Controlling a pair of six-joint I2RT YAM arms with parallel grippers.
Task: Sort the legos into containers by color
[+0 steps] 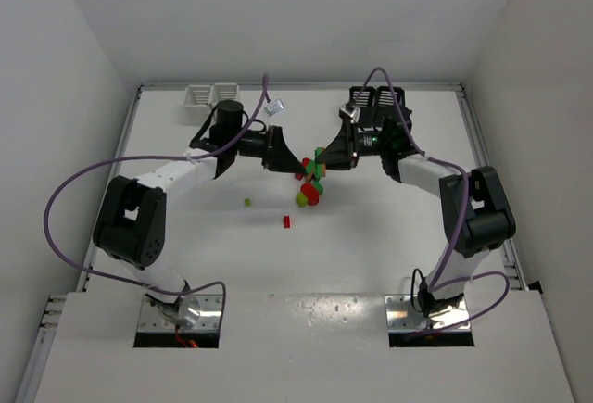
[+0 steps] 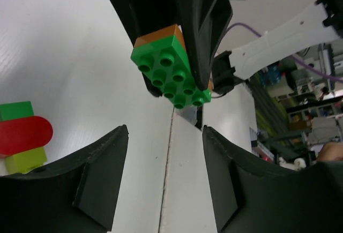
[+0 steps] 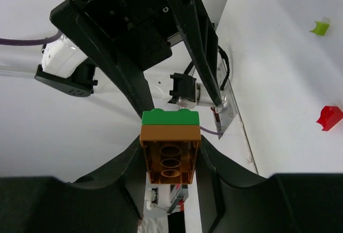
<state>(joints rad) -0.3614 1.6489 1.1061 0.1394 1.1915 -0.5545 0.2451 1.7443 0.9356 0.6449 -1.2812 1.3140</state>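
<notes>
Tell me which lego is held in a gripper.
The green-on-orange brick, pinched in the right gripper; the red single, the yellow-green single and the mixed cluster lie loose on the table.

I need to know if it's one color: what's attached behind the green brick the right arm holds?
An orange brick is joined to the green brick, both pinched by the right gripper. The fingers cover its side walls.

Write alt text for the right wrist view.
The right gripper clamps a green-on-orange brick stack, facing the open left gripper. A red piece and a yellow-green piece lie on the white table.
</notes>
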